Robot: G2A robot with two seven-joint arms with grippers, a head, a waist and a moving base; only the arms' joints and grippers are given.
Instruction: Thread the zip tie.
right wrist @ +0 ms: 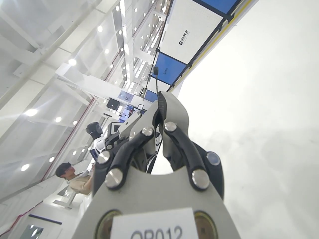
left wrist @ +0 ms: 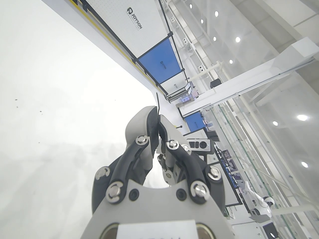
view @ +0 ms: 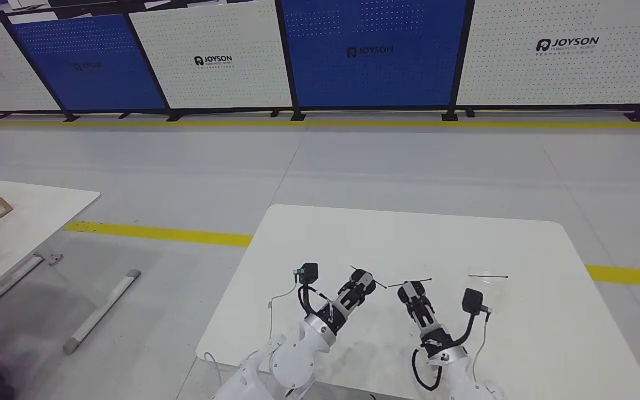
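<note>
Top view, zip tie: a thin black zip tie (view: 415,281) juts from the right gripper (view: 409,290), its long axis roughly across the counter (view: 300,250). A like black strip (view: 368,278) crosses the left gripper (view: 362,284) on a slant (one tie or two, I cannot tell).
Top view, surroundings: a spare tie (view: 488,276) lies flat on the counter near the right gripper, on its outer side, apart from both arms. Blue and white panels (view: 370,50) stand across the floor beyond.
Left wrist view, fingers (left wrist: 139,123): closed on the strip, whose tip pokes out past them in line with their length.
Right wrist view, fingers: pinched on the zip tie. Its strip runs straight out from them, and its small head (right wrist: 155,70) stands clear beyond (too small to make out from above).
</note>
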